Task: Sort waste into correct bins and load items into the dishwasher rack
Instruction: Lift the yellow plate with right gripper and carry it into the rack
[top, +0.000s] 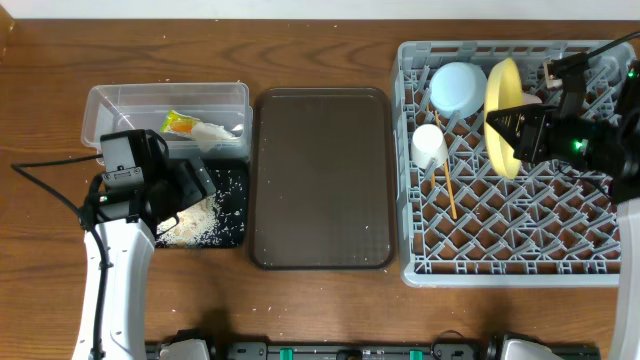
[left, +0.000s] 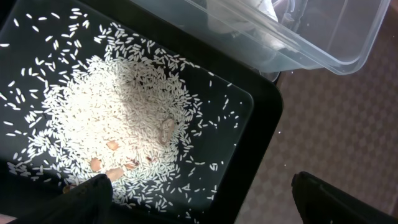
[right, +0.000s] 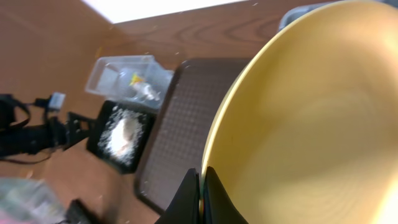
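Observation:
My right gripper (top: 522, 130) is shut on the rim of the yellow plate (top: 503, 115), holding it on edge above the grey dishwasher rack (top: 500, 262); in the right wrist view the jaws (right: 202, 193) pinch the plate (right: 311, 124). The rack holds a light blue bowl (top: 460, 88), a white cup (top: 430, 147) and chopsticks (top: 446, 185); a pale pink bowl (top: 531, 98) peeks from behind the plate. My left gripper (top: 178, 195) is open and empty over the black tray (top: 232, 190) of rice (left: 118, 118). The clear tub (top: 165, 100) holds the snack wrapper (top: 180, 123) and white wrapper (top: 215, 135).
A large dark brown serving tray (top: 320, 180) lies between the bins and the rack. The clear tub's corner (left: 323, 43) sits right beside the black tray's rim (left: 264, 118). A black cable (top: 45, 185) trails left of my left arm.

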